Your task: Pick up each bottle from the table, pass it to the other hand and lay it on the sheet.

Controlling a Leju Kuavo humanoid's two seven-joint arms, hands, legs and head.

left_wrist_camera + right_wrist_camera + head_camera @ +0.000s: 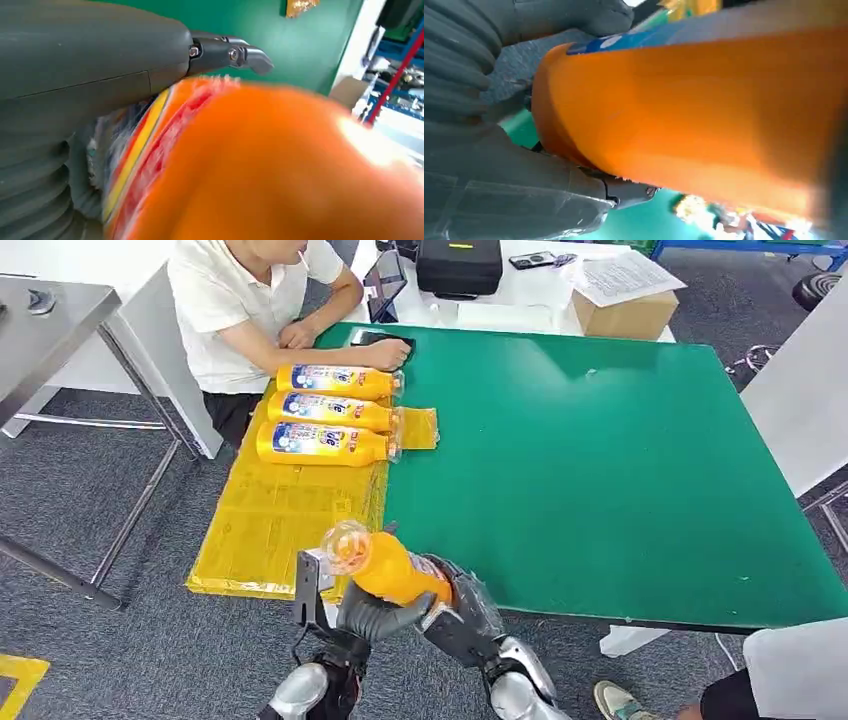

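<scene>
In the head view, an orange bottle (388, 565) is held up at the near edge of the green table (620, 460), its clear cap end pointing to the robot's left. It is gripped by the right hand only. The left hand (372, 618) is open beside it, and the right hand (462, 612) is closed on its back end. A yellow sheet (270, 520) is spread over the left side of the table. Three orange bottles (325, 412) are laid on the sheet side by side, close together, with their caps toward the middle of the table. A person in a white shirt (230, 310) is seated at the far left corner, with one hand near the farthest bottle. A cardboard box (628, 315) and a black case (458, 265) are seen on the white table behind.

In the left wrist view, the bottle (280, 170) is seen very close and blurred. It is under the grey thumb, and a dark fingertip (250, 55) is stretched over it.

In the right wrist view, the bottom of the bottle (704, 115) is pressed between the grey thumb (569, 17) and the palm.
</scene>
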